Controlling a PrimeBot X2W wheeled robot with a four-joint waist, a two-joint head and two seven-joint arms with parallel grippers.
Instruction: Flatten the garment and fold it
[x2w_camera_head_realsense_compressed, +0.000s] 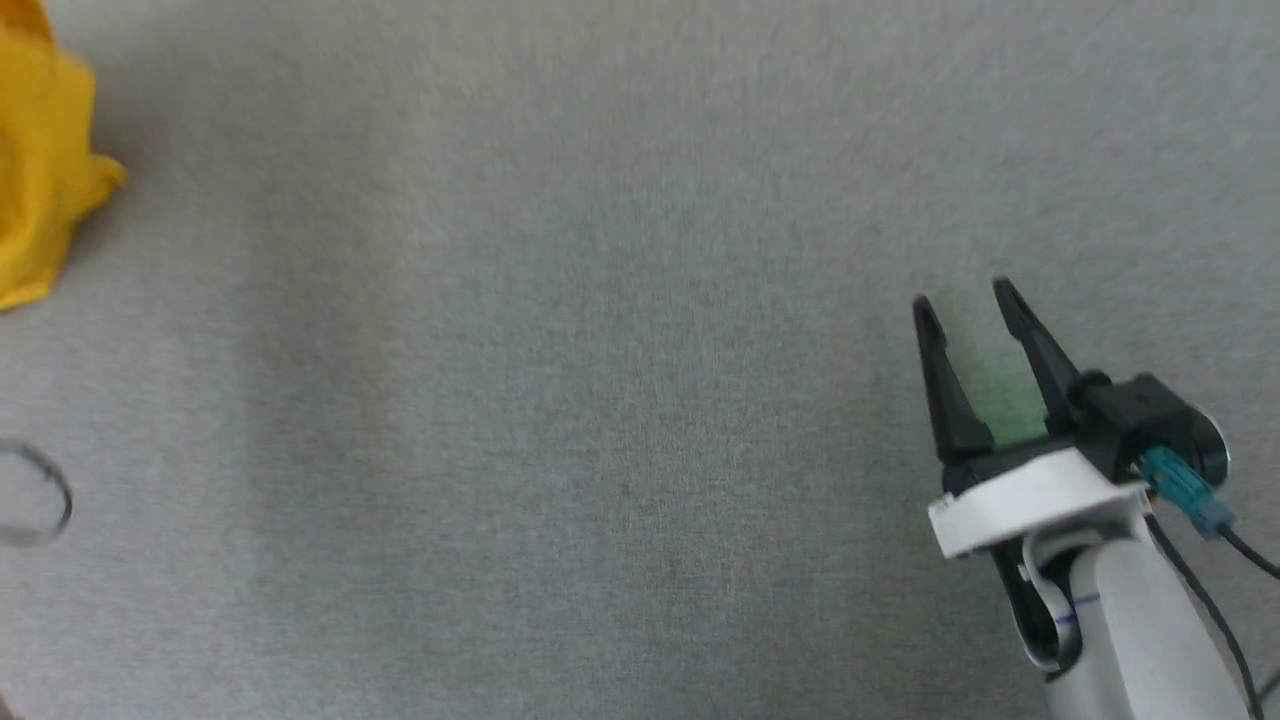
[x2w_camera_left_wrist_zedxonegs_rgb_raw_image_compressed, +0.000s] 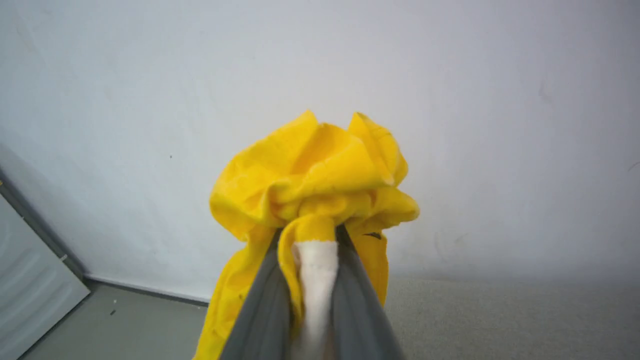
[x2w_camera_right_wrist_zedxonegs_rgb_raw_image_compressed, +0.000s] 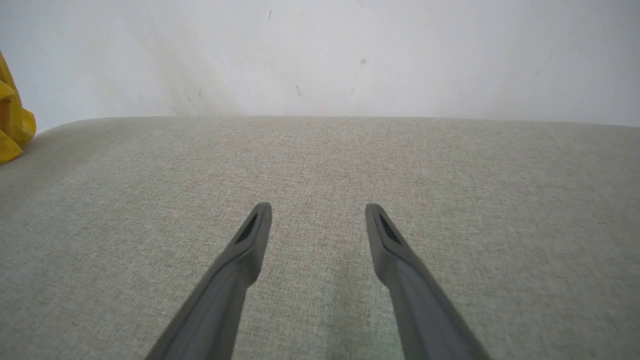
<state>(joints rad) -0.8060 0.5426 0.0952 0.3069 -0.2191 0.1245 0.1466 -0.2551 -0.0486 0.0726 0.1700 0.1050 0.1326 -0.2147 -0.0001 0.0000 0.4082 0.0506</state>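
Yellow cotton, all bunched: I have the garment (x2w_camera_left_wrist_zedxonegs_rgb_raw_image_compressed: 310, 175) pinched in the left gripper (x2w_camera_left_wrist_zedxonegs_rgb_raw_image_compressed: 313, 234), jaws nearly closed on a wad, at the far left of the grey cloth surface (x2w_camera_head_realsense_compressed: 640, 400). The right gripper (x2w_camera_head_realsense_compressed: 961, 296) hangs wide open and empty. Nothing is flattened yet, so I judge the spreading and every fold are ahead.

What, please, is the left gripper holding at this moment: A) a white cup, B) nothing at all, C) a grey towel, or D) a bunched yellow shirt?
D: in the left wrist view the left gripper is pinched shut on folds of the yellow shirt.
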